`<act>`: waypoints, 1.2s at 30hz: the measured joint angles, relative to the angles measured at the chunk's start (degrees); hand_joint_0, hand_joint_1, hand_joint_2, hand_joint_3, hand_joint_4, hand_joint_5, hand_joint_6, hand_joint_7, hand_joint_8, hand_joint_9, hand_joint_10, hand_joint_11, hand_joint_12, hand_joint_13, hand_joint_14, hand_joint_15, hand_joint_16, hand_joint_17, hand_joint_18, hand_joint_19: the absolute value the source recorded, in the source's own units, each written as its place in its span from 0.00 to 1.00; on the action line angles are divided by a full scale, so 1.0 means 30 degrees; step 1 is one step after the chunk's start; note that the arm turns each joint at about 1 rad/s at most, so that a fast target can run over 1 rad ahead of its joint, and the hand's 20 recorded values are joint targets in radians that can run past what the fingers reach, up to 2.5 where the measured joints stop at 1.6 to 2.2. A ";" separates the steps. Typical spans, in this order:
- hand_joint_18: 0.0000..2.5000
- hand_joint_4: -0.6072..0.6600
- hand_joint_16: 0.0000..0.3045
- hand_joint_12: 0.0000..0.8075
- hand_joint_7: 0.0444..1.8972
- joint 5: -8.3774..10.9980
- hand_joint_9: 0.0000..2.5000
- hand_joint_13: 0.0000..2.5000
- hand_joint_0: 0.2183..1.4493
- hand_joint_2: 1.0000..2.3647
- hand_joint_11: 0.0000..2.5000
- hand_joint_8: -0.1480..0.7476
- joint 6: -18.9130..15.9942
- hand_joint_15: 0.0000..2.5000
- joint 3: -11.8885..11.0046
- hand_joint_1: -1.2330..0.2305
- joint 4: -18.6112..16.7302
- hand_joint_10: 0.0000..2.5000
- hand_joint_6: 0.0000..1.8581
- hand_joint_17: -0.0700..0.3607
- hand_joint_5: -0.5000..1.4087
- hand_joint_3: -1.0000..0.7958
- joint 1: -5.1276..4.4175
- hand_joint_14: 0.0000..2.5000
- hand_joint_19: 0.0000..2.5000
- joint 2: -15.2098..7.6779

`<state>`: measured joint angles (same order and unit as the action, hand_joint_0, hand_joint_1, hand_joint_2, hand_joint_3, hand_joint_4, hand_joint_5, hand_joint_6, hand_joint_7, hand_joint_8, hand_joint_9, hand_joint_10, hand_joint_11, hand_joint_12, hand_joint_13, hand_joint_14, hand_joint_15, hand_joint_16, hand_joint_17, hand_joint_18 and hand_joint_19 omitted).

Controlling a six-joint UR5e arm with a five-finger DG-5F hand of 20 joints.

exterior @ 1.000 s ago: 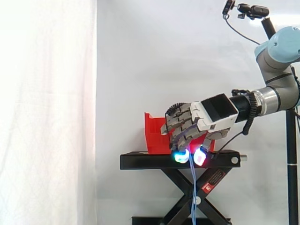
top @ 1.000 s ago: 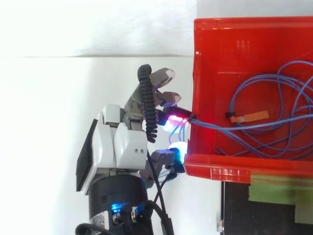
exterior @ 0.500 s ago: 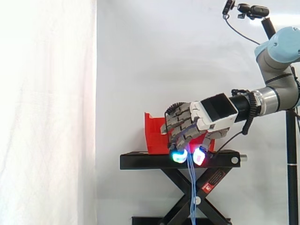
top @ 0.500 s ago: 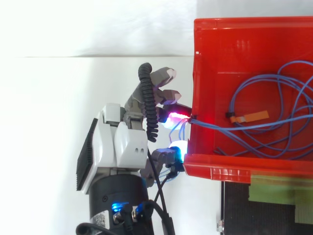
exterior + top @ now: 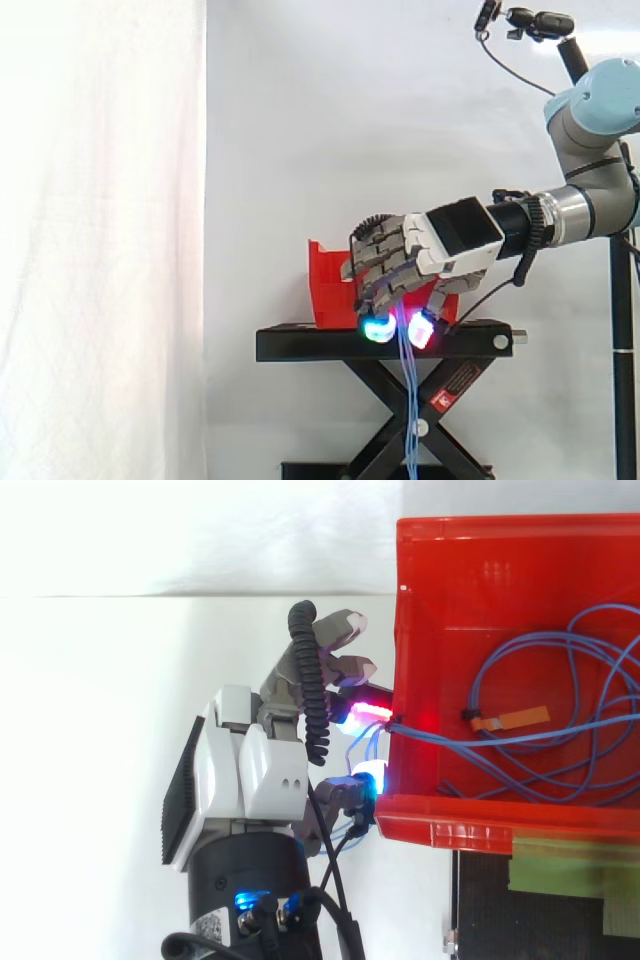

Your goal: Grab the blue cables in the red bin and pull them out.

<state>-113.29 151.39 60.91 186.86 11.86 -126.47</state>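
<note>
Thin blue cables point(image 5: 560, 735) lie in loose, overlapping loops on the floor of an open red bin point(image 5: 480, 570), seen from above. A small orange tag point(image 5: 520, 718) is fixed to one strand near the middle of the bin. From the loops a few strands run together, drawn fairly straight, toward the bin wall nearest the robot, and cross over its rim.

Just outside that wall the robot's hand point(image 5: 250, 780) is partly open around those strands. Its fingers are curled. The cables pass between one fingertip point(image 5: 367, 712) glowing magenta and another glowing white and cyan, both right beside the outer face of the bin wall. The palm and wrist lie farther out from the bin.

From the side, the bin point(image 5: 328, 285) sits on a black stand point(image 5: 300, 345) before a white curtain point(image 5: 100, 240). The hand point(image 5: 440, 245) reaches across in front of the bin with its fingers pointing down and its glowing pads level with the bin's base. The blue cables point(image 5: 408, 400) hang from between those pads and fall almost straight down below the bin, across the stand's crossed legs.
</note>
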 measured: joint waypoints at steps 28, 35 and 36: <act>0.23 0.59 0.17 0.45 0.26 0.0000 0.37 0.27 0.47 0.00 0.26 0.47 -0.0051 0.16 0.0012 0.15 -0.0002 0.01 0.46 0.43 0.57 0.00 0.0030 0.01 0.18 0.0000; 0.24 0.59 0.17 0.45 0.26 0.0000 0.37 0.27 0.47 0.00 0.26 0.47 -0.0053 0.16 0.0013 0.16 0.0010 0.01 0.45 0.43 0.58 0.00 0.0041 0.01 0.19 -0.0001; 0.24 0.59 0.17 0.45 0.26 0.0000 0.37 0.27 0.47 0.00 0.26 0.47 -0.0056 0.16 0.0012 0.16 0.0014 0.01 0.45 0.43 0.58 0.00 0.0050 0.01 0.19 0.0000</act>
<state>-113.29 151.22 60.94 186.90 12.01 -126.47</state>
